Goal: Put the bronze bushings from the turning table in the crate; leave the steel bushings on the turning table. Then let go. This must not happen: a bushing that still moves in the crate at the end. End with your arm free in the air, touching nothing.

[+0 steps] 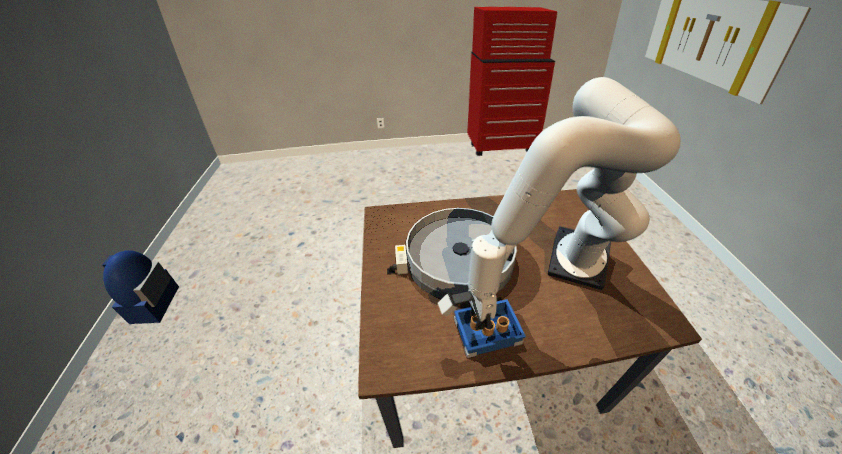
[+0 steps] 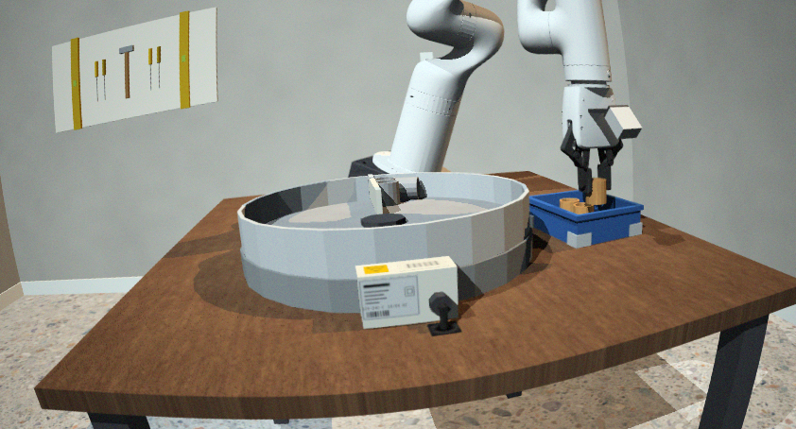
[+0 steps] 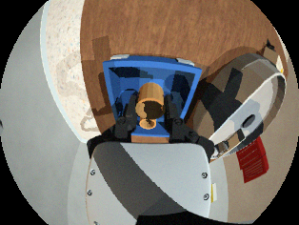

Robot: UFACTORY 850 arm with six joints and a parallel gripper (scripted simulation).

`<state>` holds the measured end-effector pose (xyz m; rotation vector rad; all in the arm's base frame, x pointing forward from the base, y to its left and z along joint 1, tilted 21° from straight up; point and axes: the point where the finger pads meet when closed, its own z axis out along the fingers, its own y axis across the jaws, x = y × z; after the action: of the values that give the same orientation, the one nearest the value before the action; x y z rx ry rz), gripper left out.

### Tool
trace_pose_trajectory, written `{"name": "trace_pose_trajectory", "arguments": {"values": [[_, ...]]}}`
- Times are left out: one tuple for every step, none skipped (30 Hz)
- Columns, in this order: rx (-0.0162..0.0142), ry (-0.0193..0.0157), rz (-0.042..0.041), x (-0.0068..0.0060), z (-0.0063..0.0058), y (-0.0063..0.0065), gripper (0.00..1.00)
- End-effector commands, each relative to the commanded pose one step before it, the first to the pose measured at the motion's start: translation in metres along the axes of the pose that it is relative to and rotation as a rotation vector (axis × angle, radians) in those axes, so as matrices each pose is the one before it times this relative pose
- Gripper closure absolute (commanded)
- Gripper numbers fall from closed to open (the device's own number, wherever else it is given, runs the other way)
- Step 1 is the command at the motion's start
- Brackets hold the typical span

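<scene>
My gripper (image 1: 480, 320) (image 2: 594, 184) (image 3: 150, 102) points down over the blue crate (image 1: 493, 347) (image 2: 607, 229) (image 3: 164, 71), shut on an upright bronze bushing (image 1: 474, 323) (image 2: 599, 190) (image 3: 151, 91). The held bushing's lower part is inside the crate; whether it touches the floor is hidden. Two other bronze bushings stand in the crate, one (image 1: 488, 329) (image 2: 582, 208) in the middle and one (image 1: 503, 325) (image 2: 568, 203) beside it. On the grey turning table (image 1: 433, 239) (image 2: 311, 250) (image 3: 252, 102), grey steel bushings (image 2: 390, 192) are partly hidden behind a pale upright plate. No bronze bushing shows there.
The turning table's high round wall stands close beside the crate. A white labelled box (image 1: 400, 259) (image 2: 406, 295) and a small black stand (image 2: 443, 320) are on its far side from the arm base (image 1: 580, 259). The wooden table's (image 1: 412, 356) front edge lies beyond the crate.
</scene>
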<state>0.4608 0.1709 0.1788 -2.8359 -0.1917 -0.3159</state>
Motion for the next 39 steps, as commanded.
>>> {"name": "trace_pose_trajectory", "arguments": {"values": [[0.00048,0.00173,-0.00016,0.00069,-0.00008,-0.00012,1.0],[0.00001,0.0,0.0,0.0,0.00029,0.0,1.0],[0.00001,0.0,0.0,0.0,0.00041,0.0,1.0],[0.00001,0.0,0.0,0.0,0.00054,0.0,1.0],[0.00001,0.0,0.0,0.0,0.00068,0.0,1.0],[-0.00001,0.0,0.0,0.0,0.00083,0.0,1.0],[-0.00002,-0.00001,0.0,-0.00001,0.00098,0.00001,1.0],[-0.00001,0.0,0.0,0.0,0.00111,0.0,1.0],[0.00003,0.00001,0.0,0.0,0.00123,-0.00001,1.0],[0.0,0.0,0.0,0.0,0.00136,0.0,1.0],[-0.00004,-0.00001,0.0,-0.00001,0.00148,0.00001,1.0],[0.00004,0.00001,0.0,0.0,0.00155,-0.00001,1.0],[0.0,0.0,0.0,0.0,0.00165,0.0,1.0],[-0.00005,-0.00001,0.0,-0.00001,0.00173,0.00001,1.0],[0.0,0.0,0.0,0.0,0.0,0.0,1.0],[0.0,0.0,0.0,0.0,0.0,0.0,1.0],[0.00005,0.00001,0.0,0.0,0.00175,-0.00001,1.0],[-0.00001,0.0,0.0,-0.00001,0.00181,0.0,1.0],[-0.00001,0.0,0.0,-0.00001,0.00183,0.0,1.0],[0.00002,0.00001,0.0,0.0,0.00182,-0.00001,1.0],[-0.00004,-0.00001,0.0,-0.00001,0.00183,0.00001,1.0],[0.00003,0.00001,0.0,0.0,0.00179,-0.00001,1.0],[0.0,0.0,0.0,0.0,0.00176,0.0,1.0],[-0.00003,-0.00001,0.0,-0.00001,0.00171,0.00001,1.0],[0.00004,0.00001,0.0,0.0,0.00163,-0.00001,1.0],[-0.00001,0.0,0.0,-0.00001,0.00157,0.0,1.0],[-0.00003,-0.00001,0.0,-0.00001,0.00149,0.00001,1.0],[0.00004,0.00001,0.0,0.0,0.00137,-0.00001,1.0],[0.0,0.0,0.0,0.0,0.00128,0.0,1.0],[-0.00002,0.0,0.0,-0.00001,0.00117,0.00001,1.0],[-0.00001,0.0,0.0,0.0,0.00105,0.0,1.0],[0.0,0.0,0.0,0.0,0.0,0.0,1.0],[0.0,0.0,0.0,0.0,0.0,0.0,1.0],[0.00002,0.0,0.0,0.0,0.00092,-0.00001,1.0],[0.00001,0.0,0.0,0.0,0.0008,0.0,1.0],[0.0,0.0,0.0,0.0,0.00068,0.0,1.0],[-0.00001,0.0,0.0,0.0,0.00056,0.0,1.0],[-0.00001,0.0,0.0,0.0,0.00045,0.0,1.0],[-0.00001,0.0,0.0,0.0,0.00034,0.0,1.0]]}}
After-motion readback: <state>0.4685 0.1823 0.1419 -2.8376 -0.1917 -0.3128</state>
